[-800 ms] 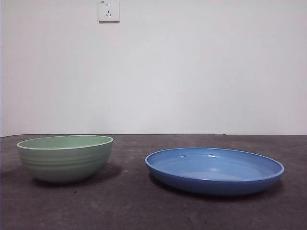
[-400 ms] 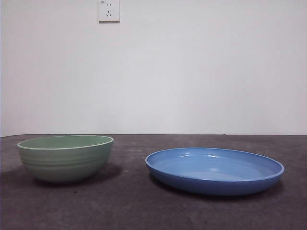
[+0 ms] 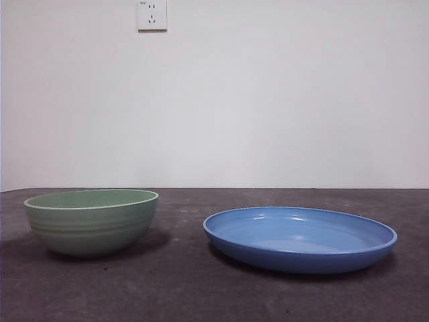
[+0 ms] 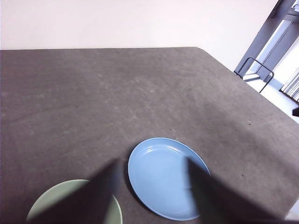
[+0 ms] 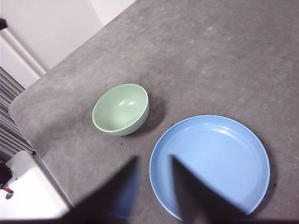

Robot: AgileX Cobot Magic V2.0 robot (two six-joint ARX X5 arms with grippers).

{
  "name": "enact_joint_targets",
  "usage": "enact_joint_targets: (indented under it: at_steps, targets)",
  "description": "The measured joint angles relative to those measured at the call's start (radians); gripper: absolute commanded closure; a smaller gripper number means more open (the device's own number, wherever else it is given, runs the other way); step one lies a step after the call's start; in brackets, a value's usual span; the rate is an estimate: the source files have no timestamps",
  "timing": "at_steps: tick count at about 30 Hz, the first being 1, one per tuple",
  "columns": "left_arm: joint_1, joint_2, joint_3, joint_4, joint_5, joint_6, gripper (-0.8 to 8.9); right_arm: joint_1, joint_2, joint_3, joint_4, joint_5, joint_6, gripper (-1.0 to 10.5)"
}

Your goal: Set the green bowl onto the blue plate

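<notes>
The green bowl (image 3: 92, 221) stands upright and empty on the dark table at the left. The blue plate (image 3: 299, 238) lies empty to its right, with a gap between them. Neither arm shows in the front view. My left gripper (image 4: 150, 162) is open and empty, high above the table; below it lie the plate (image 4: 161, 179) and the bowl (image 4: 44, 207), which one jaw partly hides. My right gripper (image 5: 154, 158) is open and empty, high over the plate's (image 5: 215, 163) near rim, with the bowl (image 5: 120, 108) off to one side.
A wall socket (image 3: 152, 15) sits on the white wall behind the table. The right wrist view shows a white box (image 5: 28, 191) beyond the table edge. The left wrist view shows the table's rounded corner and a metal frame (image 4: 254, 70) past it.
</notes>
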Motion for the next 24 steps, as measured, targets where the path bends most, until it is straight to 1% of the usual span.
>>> enact_joint_targets:
  at_steps: [1, 2, 4, 11, 16, 21, 24]
  targets:
    - [0.0, 0.0, 0.0, 0.0, 0.0, 0.001, 2.74, 0.0, 0.0, 0.0, 0.0, 0.007, 0.0, 4.4]
    - [0.0, 0.0, 0.0, 0.0, 0.0, 0.002, 2.44, 0.0, 0.0, 0.0, 0.0, 0.016, 0.0, 3.9]
    - [0.0, 0.0, 0.0, 0.0, 0.0, 0.007, 2.19, 0.0, 0.0, 0.0, 0.0, 0.023, 0.0, 3.4]
    - [0.0, 0.002, 0.0, -0.013, 0.0, 0.003, 2.2, 0.0, 0.0, 0.0, 0.0, 0.024, 0.0, 3.3]
    - [0.022, 0.053, 0.002, -0.096, 0.0, -0.032, 2.2, 0.0, 0.0, 0.0, 0.0, 0.024, 0.0, 3.3]
    - [0.084, 0.191, 0.002, -0.215, -0.003, -0.053, 2.2, 0.0, 0.0, 0.0, 0.0, 0.024, 0.0, 3.3]
    - [0.132, 0.287, 0.002, -0.254, -0.004, -0.061, 2.2, 0.0, 0.0, 0.0, 0.0, 0.024, 0.0, 3.3]
